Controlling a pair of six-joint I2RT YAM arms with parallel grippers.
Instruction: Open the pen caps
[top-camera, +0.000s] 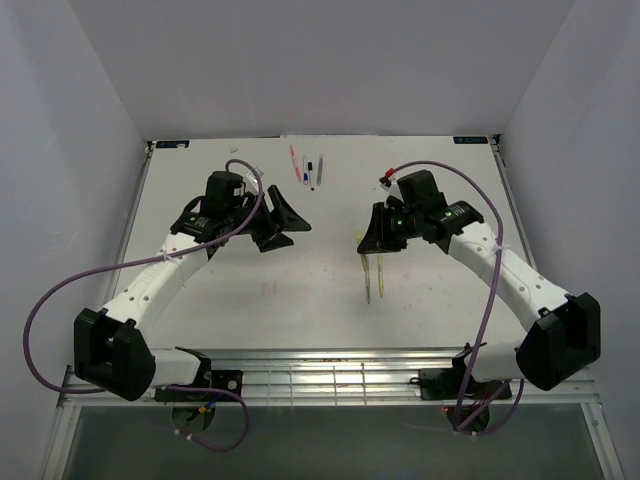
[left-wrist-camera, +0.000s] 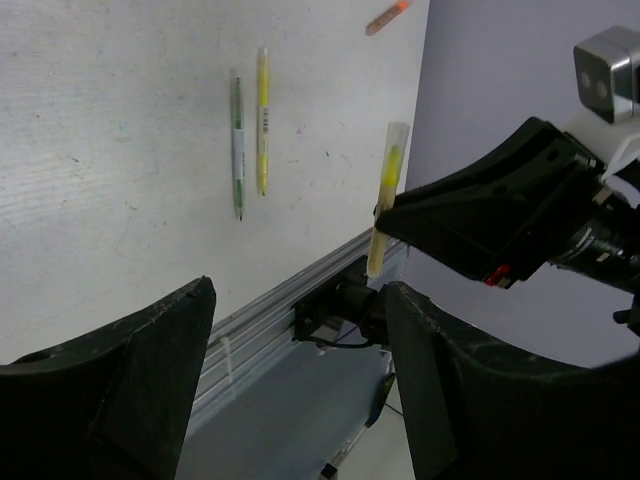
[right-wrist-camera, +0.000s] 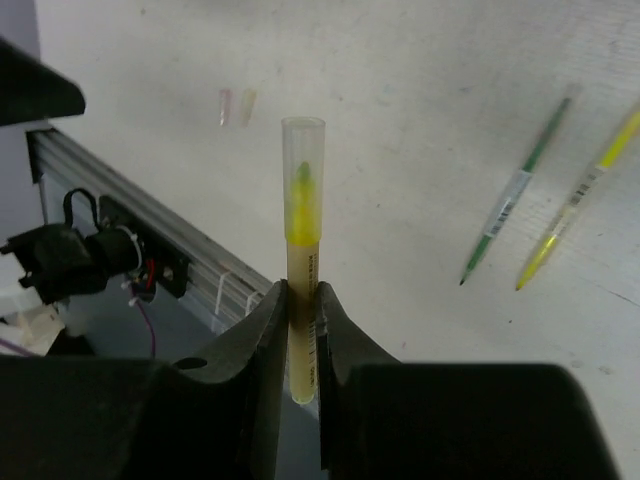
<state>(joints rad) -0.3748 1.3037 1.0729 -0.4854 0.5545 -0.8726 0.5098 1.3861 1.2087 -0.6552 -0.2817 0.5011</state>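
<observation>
My right gripper (right-wrist-camera: 300, 288) is shut on a yellow pen (right-wrist-camera: 301, 262) and holds it in the air, the clear cap (right-wrist-camera: 303, 150) still on its end, pointing toward the back of the table. In the top view the right gripper (top-camera: 366, 240) faces the left gripper (top-camera: 292, 228) across a gap. My left gripper (left-wrist-camera: 300, 300) is open and empty; in its view the held pen (left-wrist-camera: 388, 190) is beyond its fingers, apart from them. Two tiny loose caps, pink (right-wrist-camera: 224, 105) and yellowish (right-wrist-camera: 246, 105), lie on the table.
A green pen (right-wrist-camera: 515, 195) and a yellow pen (right-wrist-camera: 575, 195) lie side by side on the white table (top-camera: 200, 300), below the right gripper in the top view (top-camera: 372, 282). Several more pens (top-camera: 310, 170) lie at the back. A metal rail (top-camera: 330, 375) runs along the near edge.
</observation>
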